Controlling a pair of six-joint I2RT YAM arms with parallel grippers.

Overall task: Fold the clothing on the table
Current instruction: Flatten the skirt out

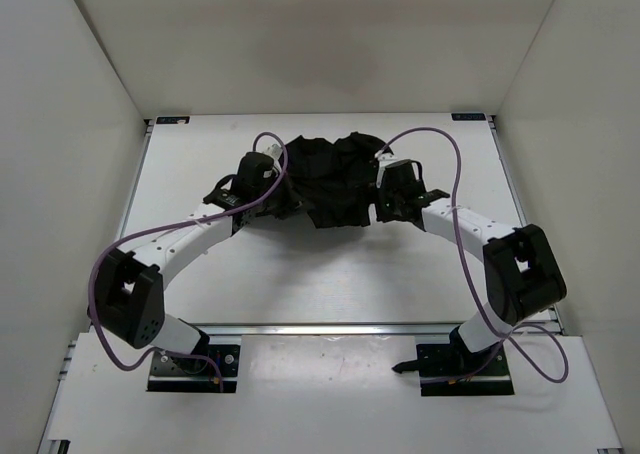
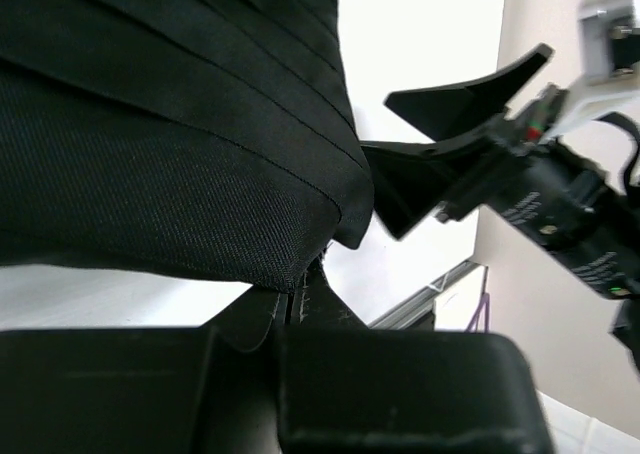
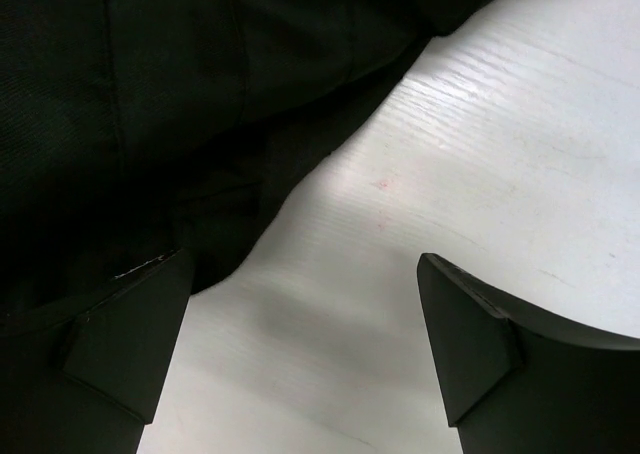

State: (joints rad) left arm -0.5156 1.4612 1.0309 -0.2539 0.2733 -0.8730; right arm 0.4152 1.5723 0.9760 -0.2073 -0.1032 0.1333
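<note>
The left gripper (image 2: 298,309) has its jaws pressed together, seemingly pinching the hem of the black clothing (image 1: 335,179), which lies bunched at the worktop's (image 1: 330,274) far middle. The right gripper (image 3: 300,314), jaws spread, sits at the garment's right edge. White print (image 2: 527,212) on it is too blurred to read.

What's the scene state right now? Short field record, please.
clothing: black, creased, bunched at the far middle of the table, between the two grippers
left gripper: shut, pinching the clothing's edge
right gripper: open, one finger against the clothing's edge, the other over bare table
fold: not yet done, fabric lies rumpled
</note>
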